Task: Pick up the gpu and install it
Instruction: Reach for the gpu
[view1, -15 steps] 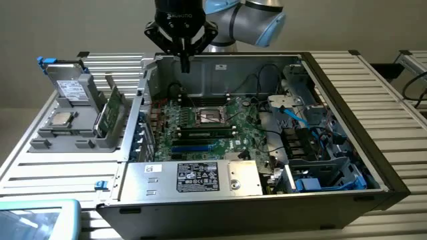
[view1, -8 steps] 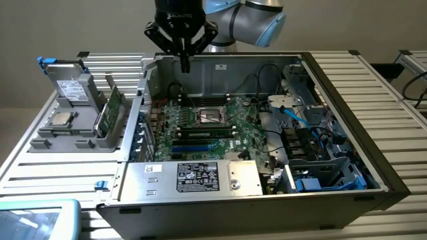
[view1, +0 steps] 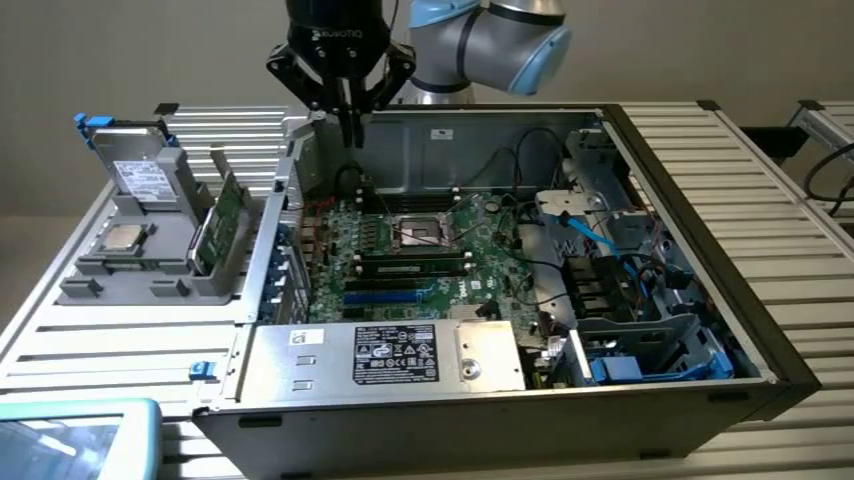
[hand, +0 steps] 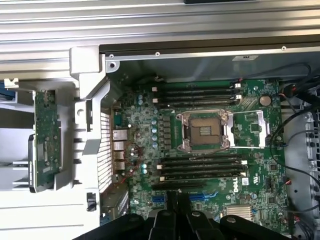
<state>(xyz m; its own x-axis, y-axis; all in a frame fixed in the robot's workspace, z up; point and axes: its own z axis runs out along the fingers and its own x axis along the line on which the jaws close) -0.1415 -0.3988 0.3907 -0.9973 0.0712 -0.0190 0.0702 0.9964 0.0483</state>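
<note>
Robot hand (view1: 352, 135) clenched and empty above an open PC case (view1: 441, 140); the gpu (view1: 220, 225) stands outside the case.
Exterior view: the hand hangs over the case's far wall. The gpu stands on edge in a grey rack (view1: 134, 265) on the bench (view1: 747, 150), at the exterior view's left, just beside the case. Wrist view: the closed hand (hand: 177, 199) hovers over the motherboard (hand: 250, 130), well apart from the gpu (hand: 46, 132) in its rack.
</note>
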